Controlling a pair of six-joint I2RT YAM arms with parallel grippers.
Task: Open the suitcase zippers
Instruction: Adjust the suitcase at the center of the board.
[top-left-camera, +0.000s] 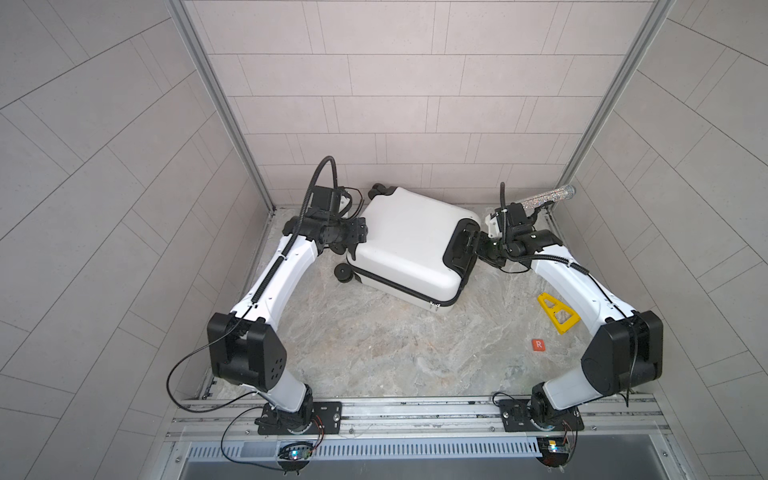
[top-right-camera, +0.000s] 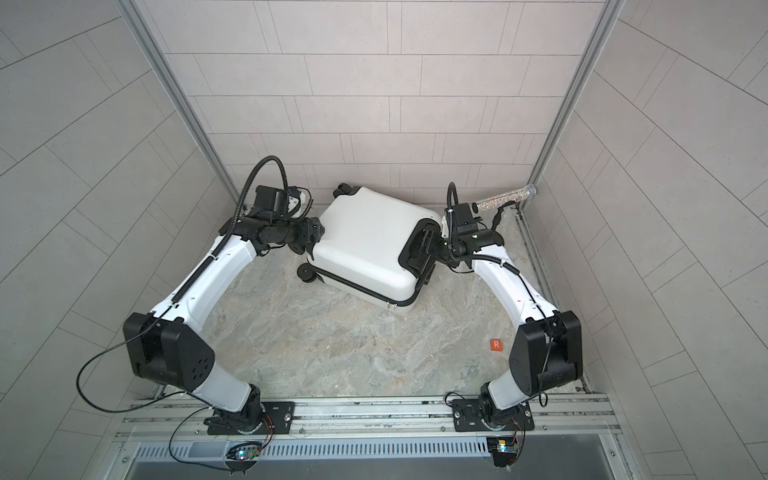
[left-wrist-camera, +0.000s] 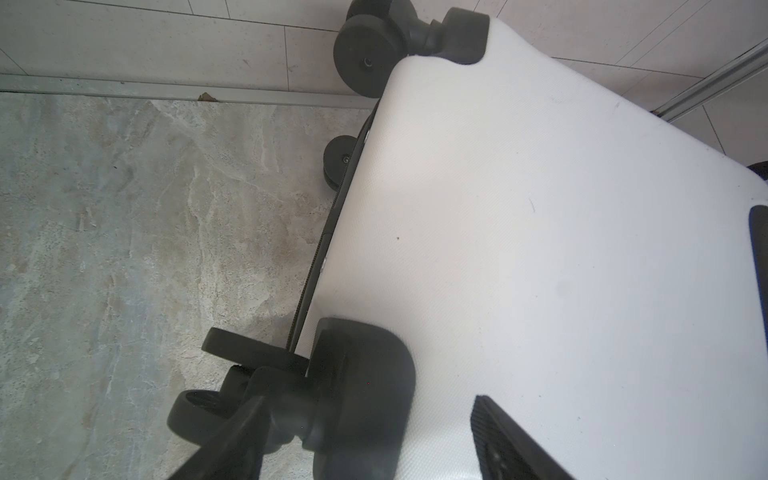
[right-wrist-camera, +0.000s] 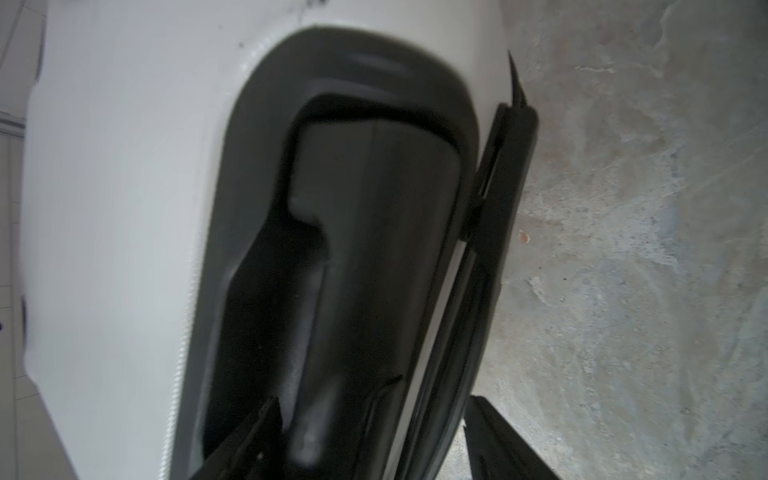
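The counter (top-left-camera: 374, 353) carries the suitcase (top-left-camera: 411, 237), lying flat at the far middle, wheels toward the left arm and handle (right-wrist-camera: 374, 249) toward the right. It looks fully shut, so the job is at its start.

The left pincer (top-left-camera: 361, 232) sits at the wheel end with its jaws wide, astride a wheel mount (left-wrist-camera: 361, 374). I can't confirm any squeeze.

The right pincer (top-left-camera: 478, 245) is at the handle end, jaws apart too. One finger (right-wrist-camera: 245, 449) is in the handle recess, and its mate is outside the case's edge with a gap showing.

This reads as bracing, not unzipping. To do it well, pin the case at both ends so it can't skid, then free one arm for the zipper (top-left-camera: 397, 286) along the near side. The small metal bits (top-left-camera: 436, 306) at the near corner are probably the pulls: pinch narrow there and drag along the seam.
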